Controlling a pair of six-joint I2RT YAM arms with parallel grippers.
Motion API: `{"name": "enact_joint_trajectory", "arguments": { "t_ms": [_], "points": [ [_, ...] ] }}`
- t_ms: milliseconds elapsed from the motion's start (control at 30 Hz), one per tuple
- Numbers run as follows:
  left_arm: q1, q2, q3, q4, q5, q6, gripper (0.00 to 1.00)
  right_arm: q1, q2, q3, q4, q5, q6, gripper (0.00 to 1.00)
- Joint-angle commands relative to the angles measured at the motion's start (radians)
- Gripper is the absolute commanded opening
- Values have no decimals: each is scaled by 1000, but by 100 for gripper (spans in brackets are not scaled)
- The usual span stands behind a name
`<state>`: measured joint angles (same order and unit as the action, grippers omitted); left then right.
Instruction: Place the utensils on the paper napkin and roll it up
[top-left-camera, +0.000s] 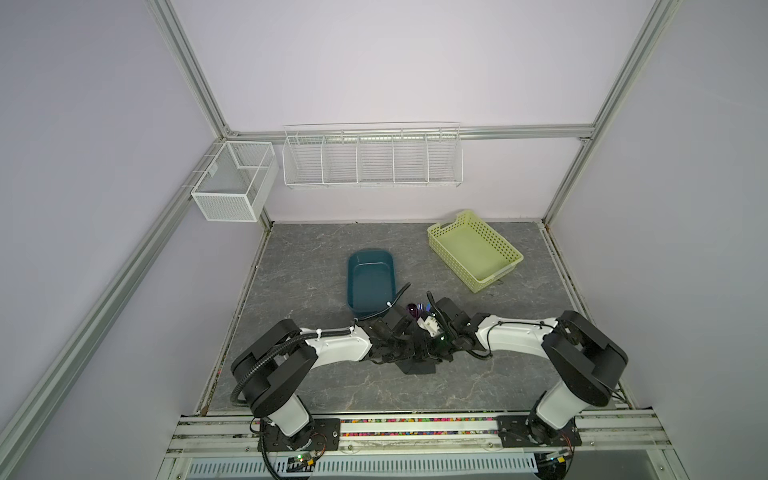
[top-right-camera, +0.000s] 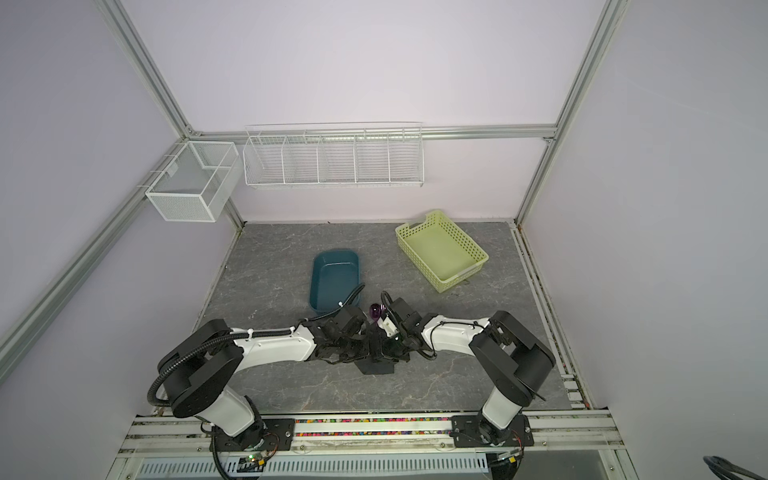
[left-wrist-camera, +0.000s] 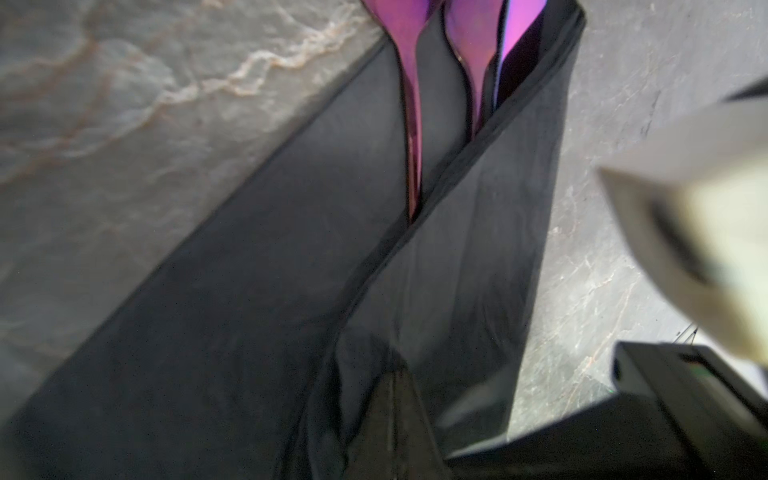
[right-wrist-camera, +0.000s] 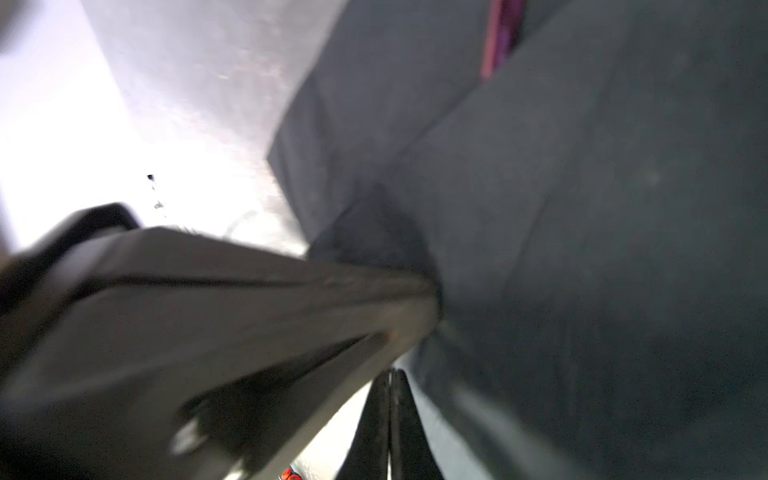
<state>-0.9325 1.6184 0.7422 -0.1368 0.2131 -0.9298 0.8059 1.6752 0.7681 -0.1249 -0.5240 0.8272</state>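
The thin matte black paper napkin (top-left-camera: 417, 368) is lying near-centre on the grey surface (top-left-camera: 311, 386), half-wrapping the slim purple-headed utensils (left-wrist-camera: 411, 104); rolling is just beginning. Left fingers (left-wrist-camera: 382, 424) are pinching its fold; right fingers (right-wrist-camera: 374, 424) are clenched.

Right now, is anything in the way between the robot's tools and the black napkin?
Nothing visible is in the way. The left tool is shut right on the paper napkin, seemingly pinching its folded part, and the right tool is shut just beside it. The napkin is already folded over the utensils.
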Motion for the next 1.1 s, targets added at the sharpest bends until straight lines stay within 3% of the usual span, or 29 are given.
{"name": "enact_joint_trajectory", "arguments": {
  "t_ms": [0, 233, 567, 800, 1067],
  "points": [
    [-8, 1, -11, -125, -41, 10, 0, 7, 33, 11, 2, -6, 9, 7],
    [-6, -65, 14, -199, -93, 28, 2, 6, 35, 8, -57, 36, -22, 7],
    [-3, -6, 10, -178, -73, 34, 3, 4, 9, 23, -64, 32, -23, 7],
    [-3, -18, -10, -177, -75, 30, 1, -21, -19, 104, -158, 80, -69, 7],
    [-3, -22, -25, -161, -73, 21, 0, -112, 60, 231, -198, 104, -98, 7]
  ]
}}
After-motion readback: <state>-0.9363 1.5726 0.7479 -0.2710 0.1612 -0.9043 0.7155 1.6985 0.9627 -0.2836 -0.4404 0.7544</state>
